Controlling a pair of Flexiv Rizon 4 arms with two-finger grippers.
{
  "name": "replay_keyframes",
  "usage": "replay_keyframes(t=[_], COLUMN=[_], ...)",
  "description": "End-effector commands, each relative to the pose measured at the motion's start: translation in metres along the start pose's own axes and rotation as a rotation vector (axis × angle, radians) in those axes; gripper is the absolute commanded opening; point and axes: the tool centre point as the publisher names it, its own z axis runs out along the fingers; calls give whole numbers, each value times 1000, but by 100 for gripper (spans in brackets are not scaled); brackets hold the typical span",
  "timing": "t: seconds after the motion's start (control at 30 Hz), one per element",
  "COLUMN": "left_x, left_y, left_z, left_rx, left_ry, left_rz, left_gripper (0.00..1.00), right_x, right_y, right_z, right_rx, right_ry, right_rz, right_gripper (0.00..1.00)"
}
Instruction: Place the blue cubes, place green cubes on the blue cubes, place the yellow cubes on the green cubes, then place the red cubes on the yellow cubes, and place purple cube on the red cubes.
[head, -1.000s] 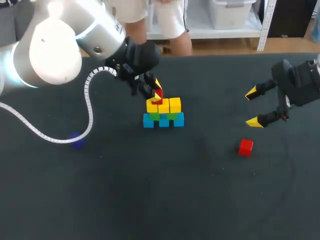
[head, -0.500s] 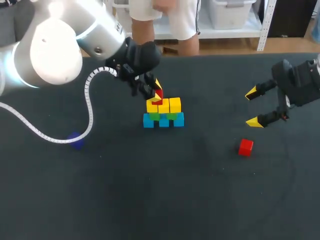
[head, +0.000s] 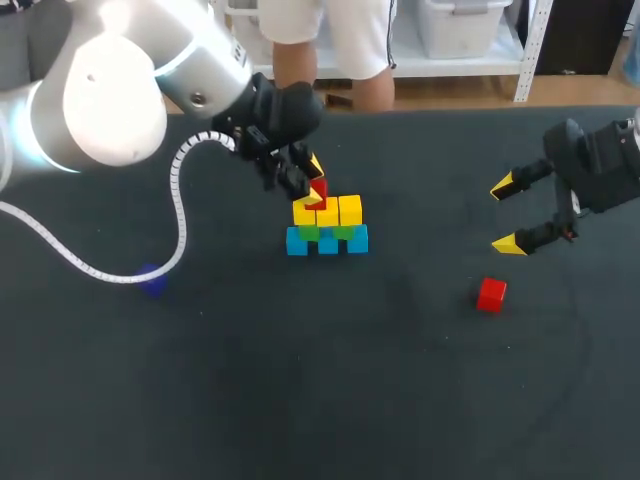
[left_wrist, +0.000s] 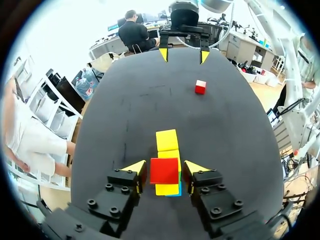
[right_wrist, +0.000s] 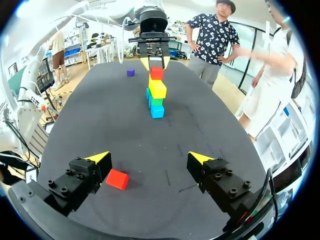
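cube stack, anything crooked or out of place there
Nothing stands out. The blue cubes, green cubes and yellow cubes sit in even rows, and the left gripper has let go of a red cube on top of them. A second red cube and the purple cube lie apart, not yet stacked.

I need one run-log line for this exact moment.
left claw: around top red cube, released | right claw: open, empty | loose red cube, purple cube: unstacked

Loose red cube (right_wrist: 118, 179) beside the right gripper's (right_wrist: 149, 157) spread fingers (right_wrist: 99, 157)
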Motion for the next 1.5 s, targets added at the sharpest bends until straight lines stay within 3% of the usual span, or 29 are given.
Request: replay_keyframes(t=[0.03, 0.17, 0.53, 1.1, 1.5], left_x=[0, 0, 8, 67, 89], left_y=[2, 1, 0, -30, -32], left_z=[0, -4, -48, -92, -131], left_rx=[6, 3, -75, -102, -119], left_ry=[3, 7, 15, 31, -21], left_rz=[-1, -2, 20, -35, -1], left_gripper=[64, 100, 100, 100, 100], right_x=[0, 0, 0, 0, 0], right_y=[0, 0, 0, 0, 0], right_z=[1, 1, 1, 1, 1], right_rx=[0, 0, 0, 0, 0], right_ry=[-3, -3, -3, -3, -3], right_rz=[-1, -1, -1, -1, -1], right_gripper=[100, 100, 100, 100, 100])
